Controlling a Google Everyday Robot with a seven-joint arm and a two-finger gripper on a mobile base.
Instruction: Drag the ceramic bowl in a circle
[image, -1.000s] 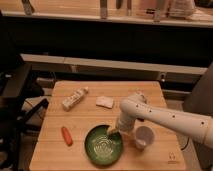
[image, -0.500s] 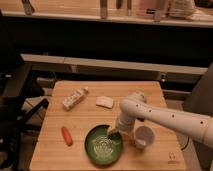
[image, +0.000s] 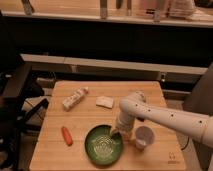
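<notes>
Bowl: the ceramic bowl (image: 103, 145) sits at the near edge of the wooden surface (image: 90, 117), about at the centre, dark green with a pale ringed pattern inside.
Cup: a small white cup (image: 144, 136) stands just beside the bowl's right side, upright, apparently apart from the rim.
Carrot: an orange carrot (image: 66, 135) lies to the left of the bowl, near it but apart.
End effector: the end effector (image: 117, 131) is down at the bowl's upper right rim, between bowl and cup; whether its fingers are spread or pressed together I cannot tell, the tip is too dark against the rim.
Arm: the white arm (image: 165, 117) reaches in from the right edge, bends at a rounded elbow and drops to the bowl.
Cloth: a small pale folded piece (image: 105, 102) lies mid-surface, behind the bowl.
Packet: a long pale packet (image: 75, 98) lies tilted at the far left, well apart from the bowl.
Background: a dark wall and a light rail (image: 115, 64) run behind the surface.
</notes>
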